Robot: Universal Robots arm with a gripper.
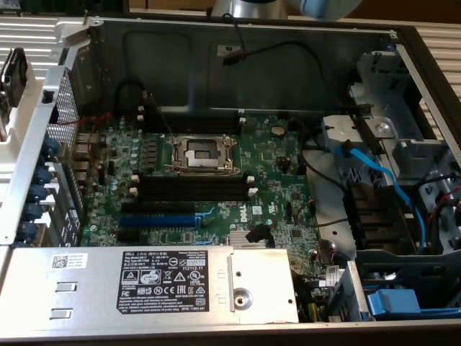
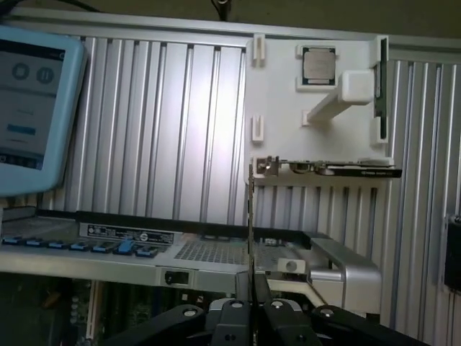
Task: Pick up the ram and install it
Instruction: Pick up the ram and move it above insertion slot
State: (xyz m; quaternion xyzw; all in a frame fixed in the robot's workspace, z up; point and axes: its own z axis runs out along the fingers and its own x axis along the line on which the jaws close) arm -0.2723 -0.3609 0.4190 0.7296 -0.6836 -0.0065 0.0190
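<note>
My gripper [image 2: 252,285] is shut, its dark fingers [image 2: 263,292] pressed together. A thin dark strip rises from between them, seen edge-on; it reads as the ram [image 2: 250,216], held on its flat faces. It hangs outside the open computer case [image 2: 216,252], towards the white fixture plate [image 2: 281,101]. In the exterior view the black memory slots [image 1: 193,187] lie bare on the green motherboard [image 1: 274,166], just in front of the CPU socket [image 1: 205,153]. Part of the arm [image 1: 245,7] shows above the case's back wall.
The white fixture plate holds a CPU chip [image 2: 318,65], a second dark-green stick [image 2: 379,90] standing in clips and a graphics card [image 2: 338,169]. A blue expansion slot [image 1: 155,220], the power supply [image 1: 173,285], blue cables [image 1: 374,180] and drive bays [image 1: 403,144] crowd the case. A tablet screen [image 2: 32,108] stands nearby.
</note>
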